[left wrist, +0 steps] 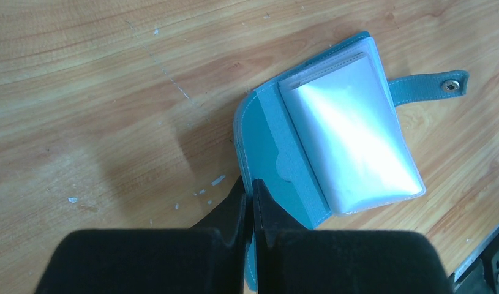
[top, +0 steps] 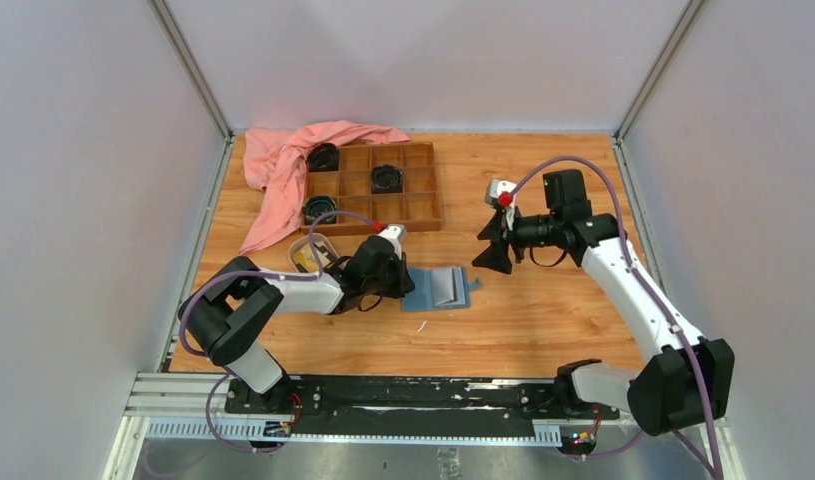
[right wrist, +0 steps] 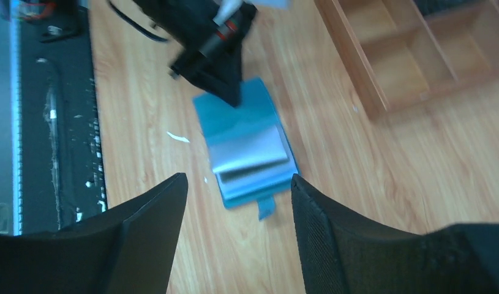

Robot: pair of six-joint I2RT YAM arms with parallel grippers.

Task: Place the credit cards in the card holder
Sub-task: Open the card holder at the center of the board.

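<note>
The card holder [top: 443, 288] is a blue wallet lying open on the wooden table, pale slots [left wrist: 351, 141] up and snap tab [left wrist: 427, 86] pointing right. My left gripper [top: 403, 285] is shut on the left cover's edge, its black fingers [left wrist: 234, 208] pinching the blue flap. My right gripper [top: 498, 250] hovers to the right of the wallet, open and holding nothing. In the right wrist view the wallet [right wrist: 247, 141] lies beyond that gripper [right wrist: 238, 178]. Yellow credit cards [top: 305, 258] lie in a small oval dish; I cannot tell if any card is in the slots.
The oval dish [top: 327, 243] sits just left of my left gripper. A brown wooden compartment tray [top: 423, 190] with dark round items stands behind, with a pink cloth [top: 283, 170] draped at its left. The black rail [top: 383, 395] runs along the near edge.
</note>
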